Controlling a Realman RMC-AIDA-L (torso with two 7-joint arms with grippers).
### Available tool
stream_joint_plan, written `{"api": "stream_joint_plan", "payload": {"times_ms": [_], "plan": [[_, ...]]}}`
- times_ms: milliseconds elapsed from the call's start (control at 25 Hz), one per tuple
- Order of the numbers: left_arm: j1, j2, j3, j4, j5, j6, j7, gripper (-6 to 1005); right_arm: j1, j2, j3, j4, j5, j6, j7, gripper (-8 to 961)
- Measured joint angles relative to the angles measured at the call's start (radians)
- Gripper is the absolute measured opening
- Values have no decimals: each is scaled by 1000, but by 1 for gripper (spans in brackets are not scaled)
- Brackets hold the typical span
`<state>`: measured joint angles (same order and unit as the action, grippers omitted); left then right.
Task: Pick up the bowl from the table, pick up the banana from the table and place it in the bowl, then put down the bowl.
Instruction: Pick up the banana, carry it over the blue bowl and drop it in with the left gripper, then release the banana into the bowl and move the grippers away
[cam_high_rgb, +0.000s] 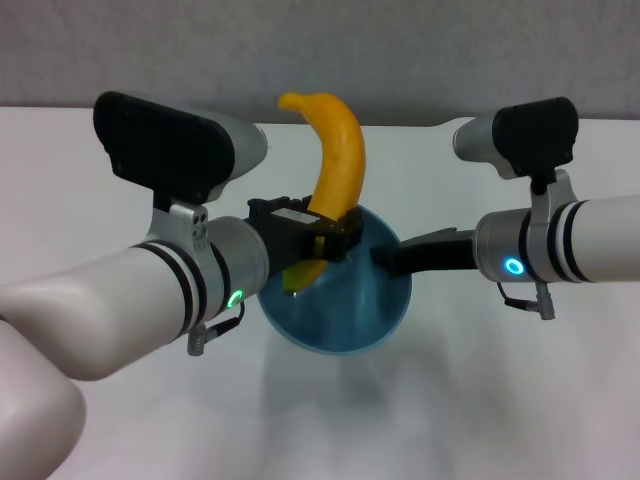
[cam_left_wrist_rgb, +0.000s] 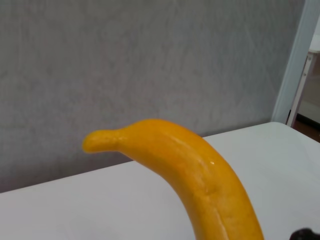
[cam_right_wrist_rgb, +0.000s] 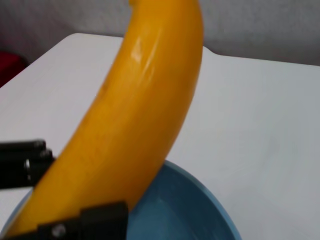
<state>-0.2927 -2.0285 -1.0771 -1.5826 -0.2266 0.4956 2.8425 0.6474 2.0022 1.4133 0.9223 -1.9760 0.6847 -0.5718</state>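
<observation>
Head view: left gripper (cam_high_rgb: 318, 238) clamped across the banana (cam_high_rgb: 335, 150) near its lower part, lower end dipped inside the bowl (cam_high_rgb: 345, 320), stem end reared above the rim toward the far edge of the table (cam_high_rgb: 100, 150). Right gripper (cam_high_rgb: 385, 257) reached in from the right and met the bowl's right-side rim; fingers apparently pinched on the rim, bowl seemingly carried above the tabletop, to judge by the soft shadow below, though contact hard to confirm. Left wrist view: only the upper banana (cam_left_wrist_rgb: 200, 175) with its stubby stem, arched over the white table (cam_left_wrist_rgb: 75, 210); own fingers out of sight. Right wrist view: banana (cam_right_wrist_rgb: 140, 110) stood steeply in the blue bowl (cam_right_wrist_rgb: 190, 210), black finger (cam_right_wrist_rgb: 90, 222) of the left gripper pressed against its lower part, table (cam_right_wrist_rgb: 260, 125) beyond. Likely trouble from here: fruit longer than the bowl's width, so on release liable to pivot on the rim and tip out; weight thrown to one side also liable to twist the bowl in a mere rim pinch, or slip it free before being set down.
</observation>
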Motion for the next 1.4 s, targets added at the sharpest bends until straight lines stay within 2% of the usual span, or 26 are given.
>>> {"api": "stream_joint_plan", "payload": {"times_ms": [360, 520, 920, 1200, 1240, 1400], "plan": [[-24, 3, 37, 65, 5, -40, 0, 510, -4, -1, 116, -10, -5, 71, -36, 29], [-26, 2, 39, 72, 6, -40, 0, 511, -6, 0, 118, -9, -6, 72, -45, 29], [-37, 5, 35, 61, 8, -8, 0, 753, 0, 2, 117, -25, -6, 70, -54, 28], [65, 18, -67, -27, 57, 12, 0, 897, 7, -1, 144, -66, -5, 85, -46, 28], [97, 15, -97, -43, 92, 15, 0, 897, 13, -1, 160, -78, -5, 97, -45, 28], [139, 4, -145, -50, 126, 27, 0, 897, 40, -3, 187, -124, -7, 130, -45, 28]]}}
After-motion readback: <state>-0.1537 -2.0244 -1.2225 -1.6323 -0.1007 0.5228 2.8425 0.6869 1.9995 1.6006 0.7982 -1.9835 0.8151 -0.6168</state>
